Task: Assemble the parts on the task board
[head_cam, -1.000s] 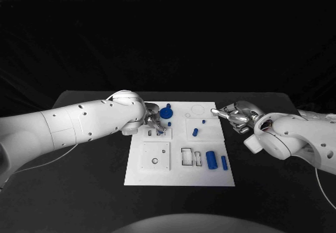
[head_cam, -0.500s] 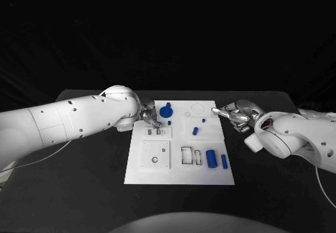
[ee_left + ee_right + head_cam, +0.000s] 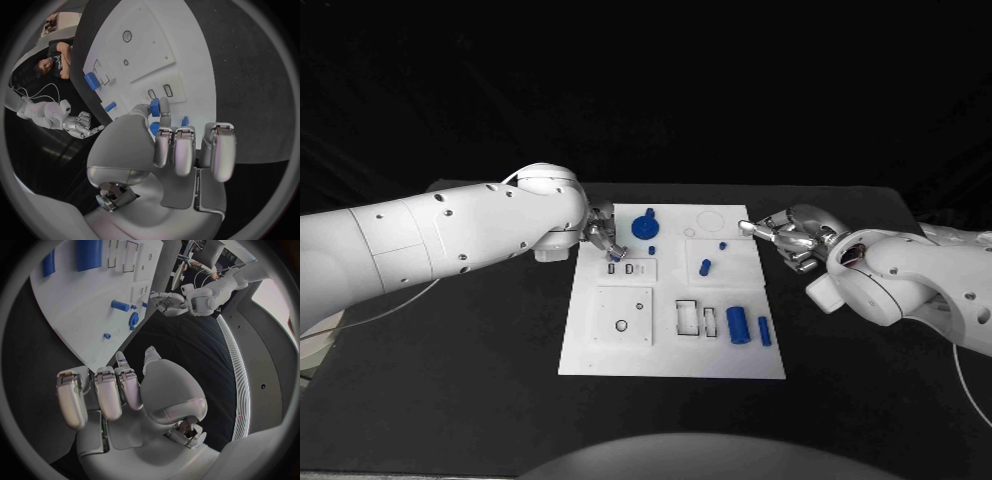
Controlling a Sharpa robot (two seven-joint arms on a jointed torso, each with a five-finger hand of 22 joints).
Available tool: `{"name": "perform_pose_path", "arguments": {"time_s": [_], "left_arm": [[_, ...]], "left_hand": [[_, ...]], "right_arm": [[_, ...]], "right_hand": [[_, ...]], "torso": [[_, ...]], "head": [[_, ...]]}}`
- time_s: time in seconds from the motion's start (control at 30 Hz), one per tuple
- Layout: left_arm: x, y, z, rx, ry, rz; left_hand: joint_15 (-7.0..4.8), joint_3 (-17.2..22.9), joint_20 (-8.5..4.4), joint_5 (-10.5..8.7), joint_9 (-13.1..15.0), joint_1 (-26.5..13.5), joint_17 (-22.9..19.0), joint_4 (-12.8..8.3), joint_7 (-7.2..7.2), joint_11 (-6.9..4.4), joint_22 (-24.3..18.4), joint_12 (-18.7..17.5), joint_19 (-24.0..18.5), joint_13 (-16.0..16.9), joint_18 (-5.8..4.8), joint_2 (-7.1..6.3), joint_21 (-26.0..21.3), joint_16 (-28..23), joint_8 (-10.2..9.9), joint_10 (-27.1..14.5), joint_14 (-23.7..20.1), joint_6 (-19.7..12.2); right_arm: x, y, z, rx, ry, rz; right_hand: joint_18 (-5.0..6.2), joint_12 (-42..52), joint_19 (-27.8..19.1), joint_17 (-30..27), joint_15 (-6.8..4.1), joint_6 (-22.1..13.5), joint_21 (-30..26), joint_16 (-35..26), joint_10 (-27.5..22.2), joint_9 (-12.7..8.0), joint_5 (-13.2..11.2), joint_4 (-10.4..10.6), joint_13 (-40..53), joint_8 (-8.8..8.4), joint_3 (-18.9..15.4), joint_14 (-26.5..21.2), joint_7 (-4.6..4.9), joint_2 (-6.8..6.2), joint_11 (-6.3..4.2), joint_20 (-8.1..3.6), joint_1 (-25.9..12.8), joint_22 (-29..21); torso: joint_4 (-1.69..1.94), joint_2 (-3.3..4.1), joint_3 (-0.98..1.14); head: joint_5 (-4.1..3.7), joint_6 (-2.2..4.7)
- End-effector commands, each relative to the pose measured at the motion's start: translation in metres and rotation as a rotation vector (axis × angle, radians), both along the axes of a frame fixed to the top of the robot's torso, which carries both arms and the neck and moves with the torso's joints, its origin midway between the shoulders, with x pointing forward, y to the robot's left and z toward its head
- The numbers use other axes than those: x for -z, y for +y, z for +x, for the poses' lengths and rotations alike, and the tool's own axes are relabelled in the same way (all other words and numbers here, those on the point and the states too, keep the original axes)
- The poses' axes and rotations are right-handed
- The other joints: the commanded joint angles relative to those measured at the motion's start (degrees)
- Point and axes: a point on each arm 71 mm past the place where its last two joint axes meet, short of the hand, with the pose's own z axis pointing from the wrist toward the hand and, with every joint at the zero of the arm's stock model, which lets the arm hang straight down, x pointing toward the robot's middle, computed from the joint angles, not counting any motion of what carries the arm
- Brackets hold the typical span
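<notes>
Over at centre-left of the head view, the left robot hand (image 3: 602, 239) sits at the left edge of the white task board (image 3: 672, 355), pinching a small blue part (image 3: 154, 107) between thumb and a fingertip; its other fingers are curled in. It seems held that way so the piece can be lowered into one of the two small slots (image 3: 622, 268) just below it. Moving right, a large blue round part (image 3: 646, 227) stands near the board's top, a short blue peg (image 3: 705, 267) lies mid-board, and two blue cylinders (image 3: 747, 327) rest toward the lower right, likely waiting their turn. At the board's upper right corner, on the black bench (image 3: 488, 360), the right robot hand (image 3: 786, 237) hovers with fingers curled, holding nothing, probably kept clear of the working area.
</notes>
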Motion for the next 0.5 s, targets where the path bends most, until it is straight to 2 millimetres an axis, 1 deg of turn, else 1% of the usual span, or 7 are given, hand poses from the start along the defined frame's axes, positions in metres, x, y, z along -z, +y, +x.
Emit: {"name": "perform_pose_path", "arguments": {"time_s": [0.03,0.23,0.37,0.5], "left_arm": [[0.002,0.003,-0.004,-0.026,0.037,0.064],[0.001,0.001,-0.006,-0.038,0.019,0.052],[0.001,-0.003,-0.006,-0.038,0.013,0.049],[0.001,-0.008,-0.006,-0.035,0.008,0.044]], "left_hand": [[-0.36,0.3,-0.24,-0.26,0.0,-0.6,15.1,0.1,-0.04,-0.21,15.1,0.1,5.9,15.1,-0.43,-0.04,0.1,0.1,-0.3,6.0,6.0,0.1],[-0.36,0.4,-0.24,-0.33,0.0,-0.6,15.1,0.1,-0.06,-0.21,15.1,0.1,5.9,15.1,-0.43,0.04,0.1,0.1,-0.3,6.0,6.0,0.1],[-0.36,0.4,-0.24,-0.37,0.1,-0.6,15.1,0.1,-0.07,-0.22,15.1,0.1,5.9,15.1,-0.43,0.10,0.1,0.1,-0.4,6.0,6.0,0.1],[-0.36,0.5,-0.24,-0.39,0.1,-0.6,15.1,0.0,-0.08,-0.22,15.1,0.1,5.9,15.1,-0.43,0.14,0.1,0.1,-0.4,6.0,6.0,0.1]], "right_arm": [[0.001,0.001,0.000,-0.006,0.002,-0.004],[0.002,0.000,-0.001,-0.004,0.003,-0.004],[0.002,0.001,-0.001,-0.006,0.003,-0.003],[0.003,0.002,-0.001,-0.008,0.004,-0.003]], "right_hand": [[-0.39,0.2,6.0,15.1,0.25,-0.1,0.3,0.2,5.9,0.1,0.2,-0.2,15.1,0.19,-0.2,6.0,0.52,0.36,0.44,0.44,0.1,15.1],[-0.39,0.2,6.0,15.1,0.25,-0.1,0.3,0.2,5.9,0.1,0.2,-0.2,15.1,0.19,-0.2,6.0,0.52,0.36,0.44,0.44,0.1,15.1],[-0.39,0.2,6.0,15.1,0.25,-0.1,0.3,0.2,5.9,0.1,0.2,-0.2,15.1,0.19,-0.2,6.0,0.52,0.36,0.44,0.44,0.1,15.1],[-0.39,0.2,6.0,15.1,0.25,-0.1,0.3,0.2,5.9,0.1,0.2,-0.2,15.1,0.19,-0.2,6.0,0.52,0.36,0.44,0.44,0.1,15.1]], "torso": [[-0.02,0.01,-0.05],[0.07,-0.03,-0.08],[-0.01,-0.01,-0.04],[0.00,0.03,-0.08]], "head": [[0.04,-0.20],[-0.07,-0.24],[0.01,-0.31],[-0.03,-0.19]]}}
